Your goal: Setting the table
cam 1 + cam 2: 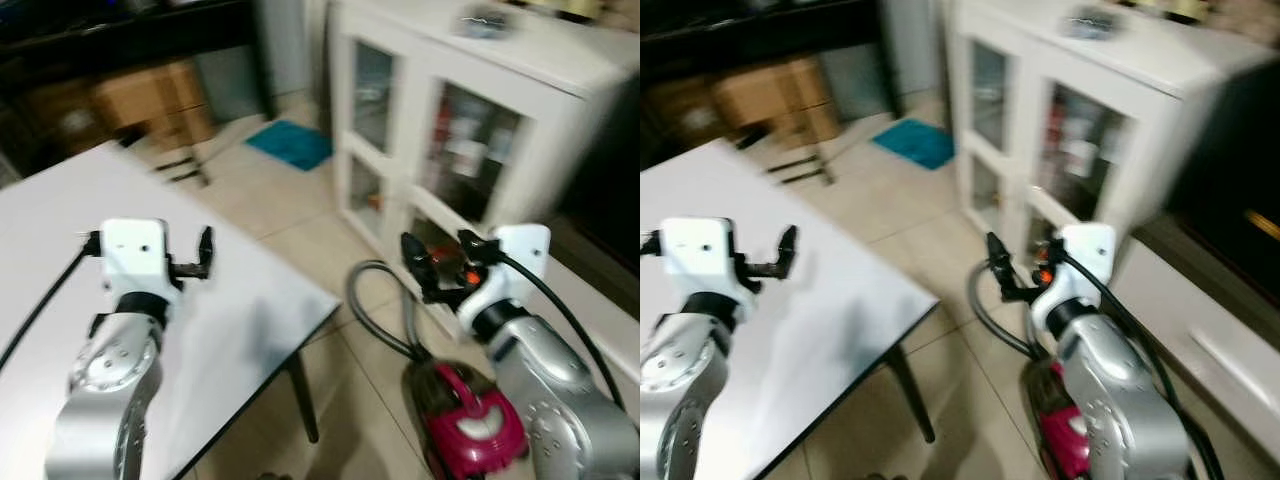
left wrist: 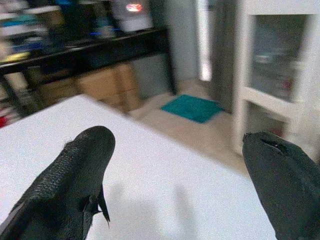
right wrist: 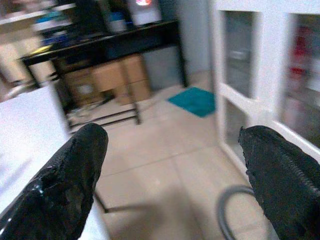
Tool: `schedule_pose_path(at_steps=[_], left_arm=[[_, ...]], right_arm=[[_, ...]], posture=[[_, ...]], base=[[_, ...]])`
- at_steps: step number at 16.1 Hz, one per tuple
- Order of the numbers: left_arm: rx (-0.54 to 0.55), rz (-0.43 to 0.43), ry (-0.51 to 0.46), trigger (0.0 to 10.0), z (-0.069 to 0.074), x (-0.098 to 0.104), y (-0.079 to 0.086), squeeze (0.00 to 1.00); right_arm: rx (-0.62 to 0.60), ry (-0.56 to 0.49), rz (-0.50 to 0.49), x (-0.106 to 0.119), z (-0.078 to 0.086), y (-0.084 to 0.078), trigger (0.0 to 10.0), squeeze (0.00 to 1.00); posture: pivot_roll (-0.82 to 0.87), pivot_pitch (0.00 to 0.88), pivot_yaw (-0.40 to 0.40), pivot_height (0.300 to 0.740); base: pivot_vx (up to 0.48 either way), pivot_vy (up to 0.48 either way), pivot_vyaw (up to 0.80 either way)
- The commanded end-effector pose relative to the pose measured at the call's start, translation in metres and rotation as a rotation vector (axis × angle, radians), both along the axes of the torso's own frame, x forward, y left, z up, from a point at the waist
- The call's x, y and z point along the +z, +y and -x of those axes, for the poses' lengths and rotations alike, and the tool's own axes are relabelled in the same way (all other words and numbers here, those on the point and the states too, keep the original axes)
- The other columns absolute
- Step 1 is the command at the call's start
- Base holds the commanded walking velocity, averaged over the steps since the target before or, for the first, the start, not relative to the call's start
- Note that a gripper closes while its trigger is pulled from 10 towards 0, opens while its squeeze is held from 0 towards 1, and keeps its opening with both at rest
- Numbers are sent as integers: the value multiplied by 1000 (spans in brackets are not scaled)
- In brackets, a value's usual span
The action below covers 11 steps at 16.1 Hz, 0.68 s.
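Nearest, left gripper [image 1: 190,262] raised over white table [image 1: 60,210], fingers spread wide, holding nothing. Right gripper [image 1: 425,268] lifted beyond table's corner, above tiled floor [image 1: 300,220], fingers [image 3: 75,170] likewise apart and empty. Below right arm, magenta vacuum cleaner [image 1: 470,415] on floor, grey hose [image 1: 375,310] curling beside it. Ahead, white glass-door cabinet [image 1: 450,120]; teal mat [image 1: 290,143] farther off, cardboard boxes [image 1: 150,100] under dark shelf. All somewhat blurred.
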<state>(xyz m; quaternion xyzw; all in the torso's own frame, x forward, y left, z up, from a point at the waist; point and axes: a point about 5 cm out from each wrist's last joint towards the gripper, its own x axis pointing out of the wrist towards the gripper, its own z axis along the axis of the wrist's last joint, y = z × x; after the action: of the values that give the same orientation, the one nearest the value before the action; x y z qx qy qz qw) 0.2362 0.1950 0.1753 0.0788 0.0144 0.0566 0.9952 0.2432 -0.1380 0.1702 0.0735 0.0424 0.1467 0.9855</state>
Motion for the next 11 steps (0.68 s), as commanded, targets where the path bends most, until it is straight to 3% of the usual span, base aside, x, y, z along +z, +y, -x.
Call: schedule_pose_path(at_steps=[1,3,4,5,6,11], left_arm=[[30,-63,-29,10000,4,8,3,1000],[17,-95,-25,10000,5,10,4,1000],[-45,-97,59,10000,2,7,2,1000],[-76,-75,70,10000,1,5,-1,1000],[-86,-59,69,10000,-1,4,-3,0],[-107,-37,49,10000,-7,6,-9,0]], right_arm=[[-3,9,22,-3,-2,-1,10000,1000],[-4,11,17,-3,-3,-1,10000,1000],[-12,-5,-71,1,-2,0,10000,1000],[-16,-11,-81,2,-1,0,10000,1000],[-36,-22,-79,3,-1,-2,10000,1000],[-109,-70,0,8,-5,-9,10000,1000]], posture=[[-120,0,42,740],[-121,0,46,740],[-131,0,68,740],[-134,0,71,740],[-138,0,78,740],[-151,0,92,740]], base=[[0,0,800],[0,0,800],[0,0,800],[0,0,800],[0,0,800],[0,0,800]])
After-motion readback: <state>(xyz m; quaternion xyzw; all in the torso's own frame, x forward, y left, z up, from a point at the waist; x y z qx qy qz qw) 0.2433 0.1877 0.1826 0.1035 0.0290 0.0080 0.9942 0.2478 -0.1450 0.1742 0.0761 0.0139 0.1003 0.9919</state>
